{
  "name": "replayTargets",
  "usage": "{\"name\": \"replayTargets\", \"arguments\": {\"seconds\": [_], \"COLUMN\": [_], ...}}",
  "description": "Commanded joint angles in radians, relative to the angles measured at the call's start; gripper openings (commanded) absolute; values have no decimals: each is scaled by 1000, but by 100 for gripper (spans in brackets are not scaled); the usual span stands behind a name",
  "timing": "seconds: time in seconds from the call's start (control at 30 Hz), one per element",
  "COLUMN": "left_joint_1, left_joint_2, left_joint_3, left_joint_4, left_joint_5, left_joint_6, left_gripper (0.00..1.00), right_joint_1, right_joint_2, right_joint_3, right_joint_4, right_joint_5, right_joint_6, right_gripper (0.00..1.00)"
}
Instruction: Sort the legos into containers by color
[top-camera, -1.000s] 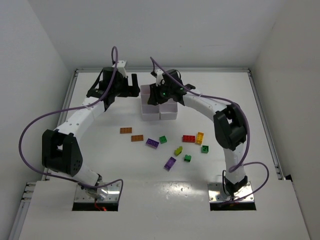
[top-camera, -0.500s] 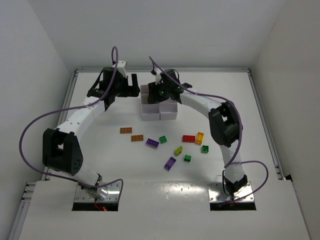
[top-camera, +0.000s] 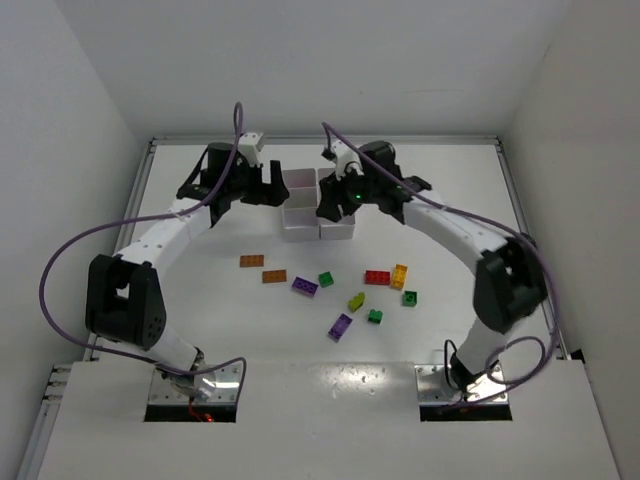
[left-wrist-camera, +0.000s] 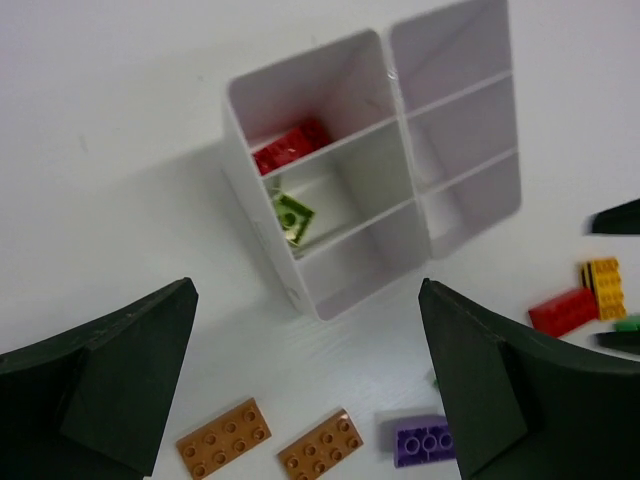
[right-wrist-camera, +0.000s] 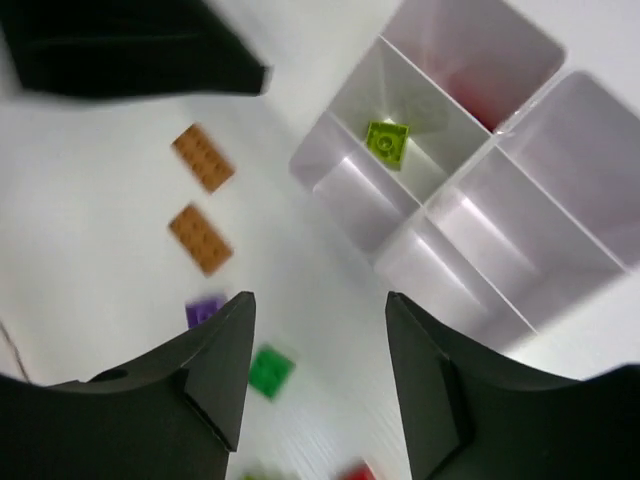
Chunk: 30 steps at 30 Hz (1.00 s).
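Observation:
The white containers (top-camera: 298, 222) stand at the back middle of the table. In the left wrist view their block (left-wrist-camera: 455, 150) holds a red lego (left-wrist-camera: 290, 147) in one compartment and a lime-green lego (left-wrist-camera: 292, 215) in the one beside it. The right wrist view shows that lime-green lego (right-wrist-camera: 386, 141) too. My right gripper (top-camera: 335, 203) (right-wrist-camera: 320, 300) hovers open over the block's near right part, nothing between its fingers. Just left of the block, my left gripper (top-camera: 268, 188) (left-wrist-camera: 305, 290) hangs wide open and empty. Loose legos lie nearer: two orange plates (top-camera: 251, 261) (top-camera: 274, 276), purple (top-camera: 305, 286), green (top-camera: 326, 279), red (top-camera: 377, 277).
More loose bricks lie on the white table: yellow (top-camera: 399, 275), green (top-camera: 410, 298), lime (top-camera: 356, 301), green (top-camera: 375, 316), purple (top-camera: 340, 327). White walls close in the table at the back and sides. The two grippers are close together over the containers.
My right gripper has opened and drawn back towards the right of the containers, its elbow swinging out to the right. The left gripper shifted slightly right and stayed open.

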Motion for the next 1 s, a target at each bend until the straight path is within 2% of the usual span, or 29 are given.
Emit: {"name": "replayTargets", "arguments": {"seconds": [0.0, 0.07, 0.13, 0.17, 0.27, 0.37, 0.47, 0.57, 0.7, 0.97], "left_joint_1": [12, -25, -80, -102, -212, -328, -367, -349, -309, -252], "left_joint_2": [-34, -34, -22, -10, 12, 12, 12, 12, -31, -74], "left_joint_3": [-10, -19, -10, -10, 1, -8, -21, -41, -73, -93], "left_joint_4": [47, 38, -6, -25, -94, -105, -82, -42, 12, 35], "left_joint_5": [192, 215, 215, 203, 177, 148, 110, 119, 163, 249], "left_joint_6": [86, 122, 185, 208, 287, 322, 289, 227, 198, 149], "left_gripper": [100, 100, 100, 100, 100, 99, 99, 99, 99, 100], "right_joint_1": [-41, -41, -52, -52, -52, -52, -52, -52, -75, -136], "right_joint_2": [-230, -345, -413, -443, -563, -666, -715, -682, -600, -347], "right_joint_3": [-159, -241, -350, -385, -521, -669, -732, -756, -766, -646], "right_joint_4": [-120, -295, -435, -460, -492, -420, -316, -226, -120, -81], "right_joint_5": [-140, -163, -165, -154, -105, 19, 112, 172, 151, 13], "right_joint_6": [-388, -598, -719, -731, -731, -616, -530, -521, -579, -694], "right_gripper": [54, 53, 53, 53, 53, 53, 54, 62, 74, 75]}}
